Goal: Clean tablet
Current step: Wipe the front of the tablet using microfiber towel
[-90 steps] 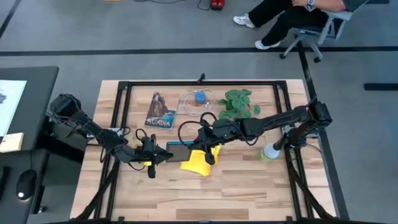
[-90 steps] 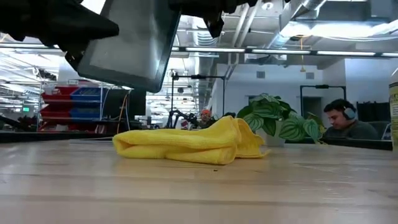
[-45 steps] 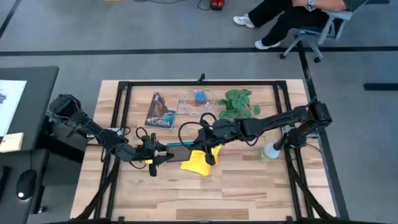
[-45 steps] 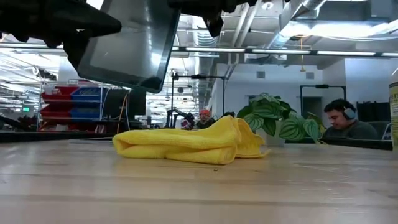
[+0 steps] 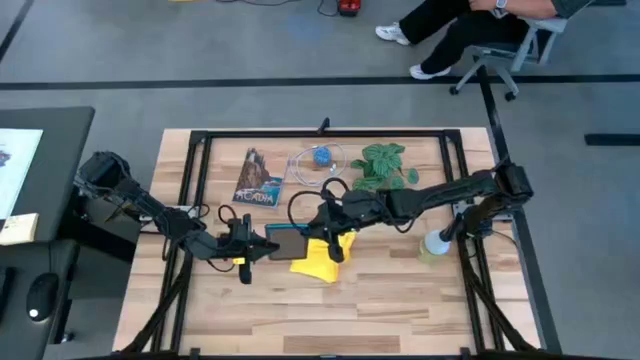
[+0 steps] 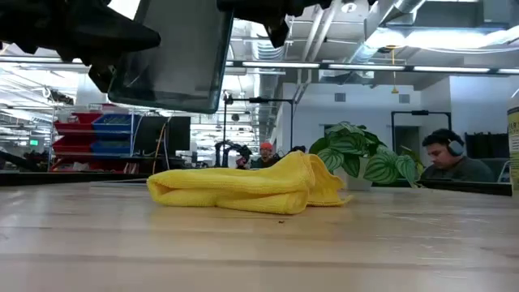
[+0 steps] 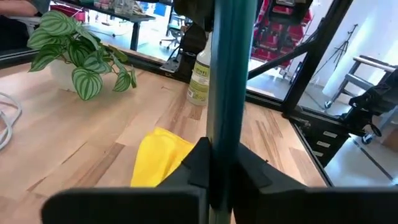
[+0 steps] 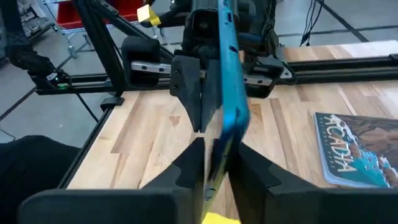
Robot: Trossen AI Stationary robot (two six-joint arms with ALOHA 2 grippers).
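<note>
The tablet [image 5: 290,243] is a thin dark slab with a teal rim. It hangs in the air at the table's middle, between my two grippers. My left gripper [image 5: 258,246] is shut on its left end and my right gripper [image 5: 322,235] on its right end. In the low view the tablet [image 6: 174,57] floats high above the yellow cloth [image 6: 243,188]. The cloth [image 5: 318,260] lies crumpled on the wood, just near of the tablet. Both wrist views show the tablet edge-on [image 7: 229,62] [image 8: 227,81]. My left gripper pinches the tablet's left end [image 7: 214,146] between its two fingers, one on each face. The fingers come level from the table's left. The tablet is lifted clear of the table and tilted. My right gripper pinches the tablet's opposite, right end [image 8: 219,140] between its two fingers, one on each face. It comes roughly level from the table's right. The tablet spans from it to the left gripper, clear of the cloth below.
The ACADIA booklet [image 5: 258,178], a coiled white cable with a blue thing [image 5: 320,160] and a potted plant [image 5: 383,165] line the far side. A spray bottle [image 5: 435,243] stands at the right. Black frame rails [image 5: 200,170] border the table. Bare wood lies along the near edge.
Both grippers have kept their hold and turned the tablet between them. Its lower edge, slanted a second ago in the low view, now runs nearly level. From above, more of its face shows. The cloth has stayed where it was.
</note>
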